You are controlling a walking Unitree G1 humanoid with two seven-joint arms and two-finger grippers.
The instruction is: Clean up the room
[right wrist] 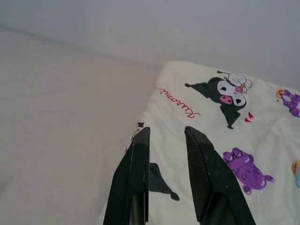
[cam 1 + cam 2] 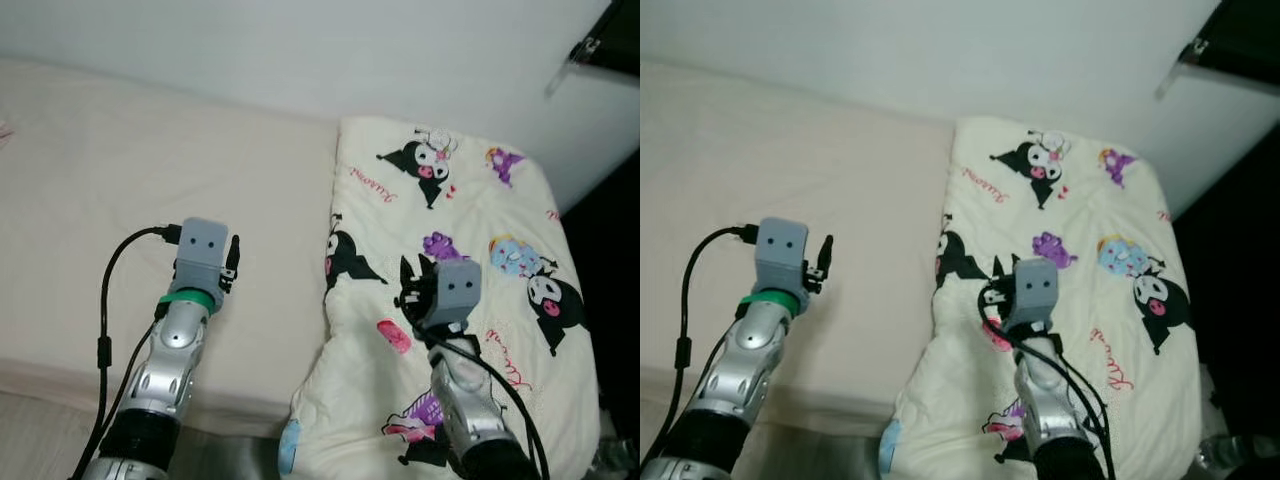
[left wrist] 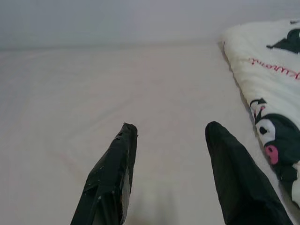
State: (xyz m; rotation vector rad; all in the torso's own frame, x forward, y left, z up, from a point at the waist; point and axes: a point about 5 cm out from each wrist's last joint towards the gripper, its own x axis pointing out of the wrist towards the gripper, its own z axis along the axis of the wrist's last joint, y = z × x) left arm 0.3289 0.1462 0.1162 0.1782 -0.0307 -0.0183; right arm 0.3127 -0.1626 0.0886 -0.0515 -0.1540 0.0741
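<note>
The pale bed point(image 2: 120, 180) filled the view below a white wall point(image 2: 300, 50), with a cartoon-print quilt point(image 2: 480, 230) lying folded at 3 o'clock, its edge touching the sheet. The left gripper point(image 3: 171, 136) reached forward at 8 o'clock over bare sheet, fingers spread and empty. The right gripper point(image 1: 166, 133), at 5 o'clock, hung above the quilt's near edge, fingers parted, holding nothing.

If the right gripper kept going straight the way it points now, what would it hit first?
Most likely the cartoon-print blanket. The right gripper, open, points along the blanket's left edge, next to the bare mattress. Beyond that lies the wall, but depth is hard to judge here.
</note>
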